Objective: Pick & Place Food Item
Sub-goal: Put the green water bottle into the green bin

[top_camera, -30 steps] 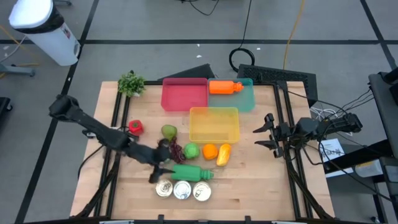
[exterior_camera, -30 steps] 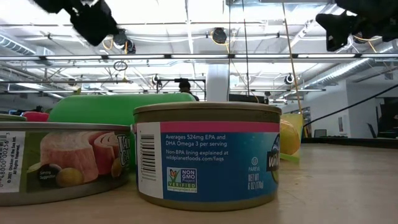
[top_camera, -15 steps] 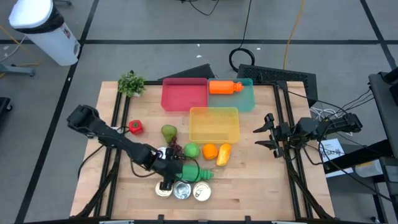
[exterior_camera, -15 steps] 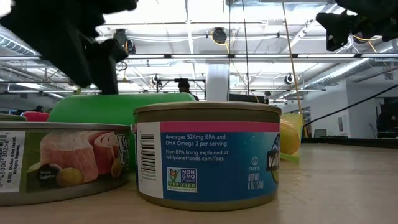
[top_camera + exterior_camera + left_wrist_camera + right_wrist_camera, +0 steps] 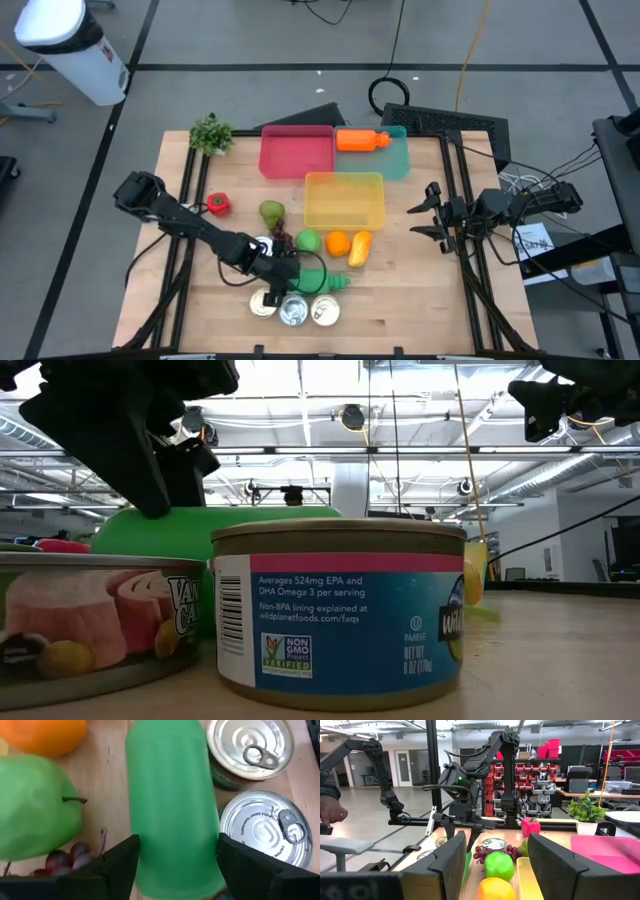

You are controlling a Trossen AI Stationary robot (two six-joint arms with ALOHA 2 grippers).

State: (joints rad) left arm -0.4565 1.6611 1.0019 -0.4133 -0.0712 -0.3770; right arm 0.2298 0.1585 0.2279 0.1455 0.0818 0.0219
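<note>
A green bottle (image 5: 318,281) lies on its side near the table's front, cap toward the right. My left gripper (image 5: 286,282) has come down over its left end, open. In the left wrist view one finger stands on each side of the bottle (image 5: 170,795). Three tin cans (image 5: 293,312) stand just in front of the bottle; one (image 5: 262,832) is right beside a finger. A green apple (image 5: 308,241), an orange (image 5: 337,243), a yellow fruit (image 5: 360,248) and grapes (image 5: 284,243) lie behind it. My right gripper (image 5: 421,211) waits open at the right edge. My left gripper has its two fingers (image 5: 120,865) at the bottle's long sides (image 5: 150,860), near the end away from the cap. They slant down from the table's left and lie across the bottle. I cannot tell whether they touch it. The bottle lies flat on the table.
A yellow bin (image 5: 344,200), a pink bin (image 5: 296,153) and a teal bin (image 5: 402,158) with an orange bottle (image 5: 362,140) stand at the back. A pear (image 5: 271,211), a red pepper (image 5: 217,205) and a small plant (image 5: 211,133) are on the left.
My left gripper has gone down, tipping its fingers more steeply downward, until they stand around the green bottle. The cans in front of the bottle have slid a little toward the near edge.
</note>
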